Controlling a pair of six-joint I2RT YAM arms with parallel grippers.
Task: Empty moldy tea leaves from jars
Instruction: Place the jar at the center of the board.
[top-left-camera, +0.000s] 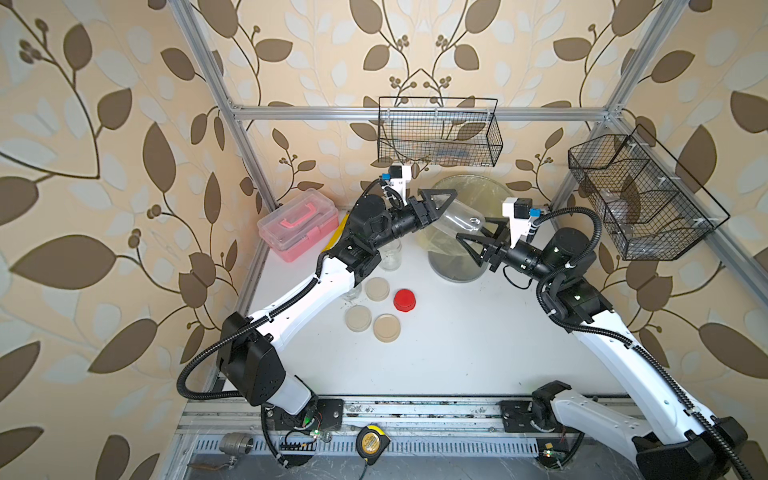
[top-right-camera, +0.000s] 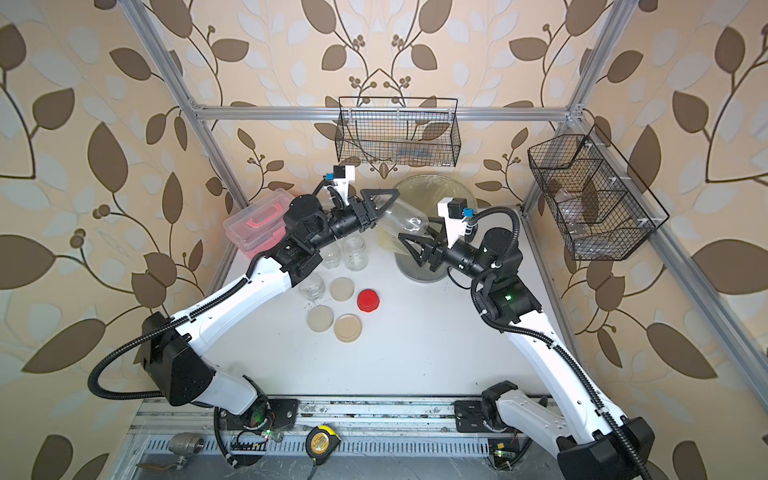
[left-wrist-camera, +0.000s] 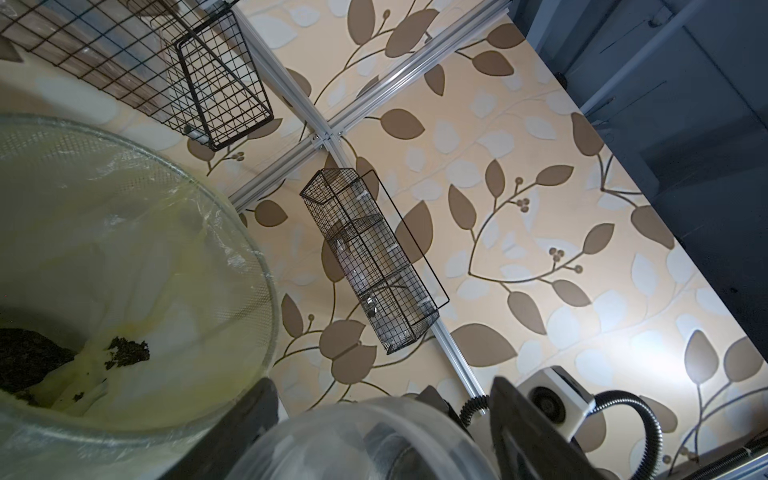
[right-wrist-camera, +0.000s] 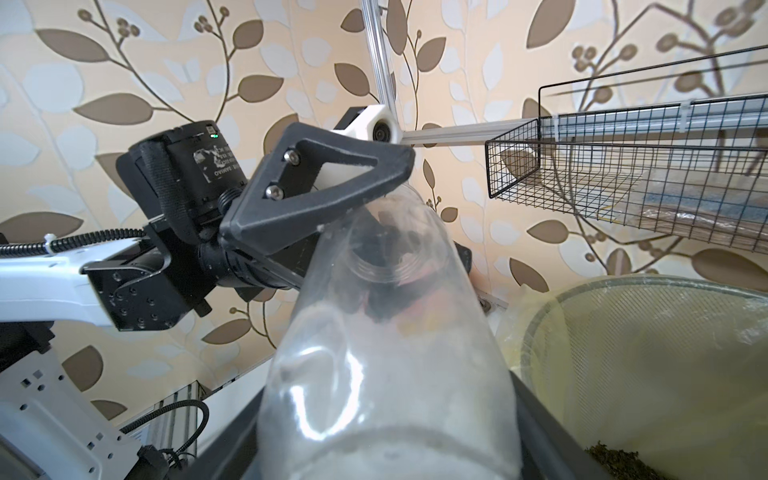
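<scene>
Glass jars (top-right-camera: 354, 253) — four (one jar (top-right-camera: 406, 219) aloft), right gripper (top-right-camera: 417, 232) clamps it, left gripper (top-right-camera: 388, 210) unclear

In a top view the left arm (top-left-camera: 307, 286) hides part of a standing jar (top-left-camera: 392, 258).

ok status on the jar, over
Right hand shut on jar, left hand at its mouth, grip unclear. Jar looks empty, tipped beside bin. Nothing blocking.

Jars (top-right-camera: 354, 251), lids (top-right-camera: 348, 327) crowd left; table (top-right-camera: 415, 353) centre seemingly open.
</scene>
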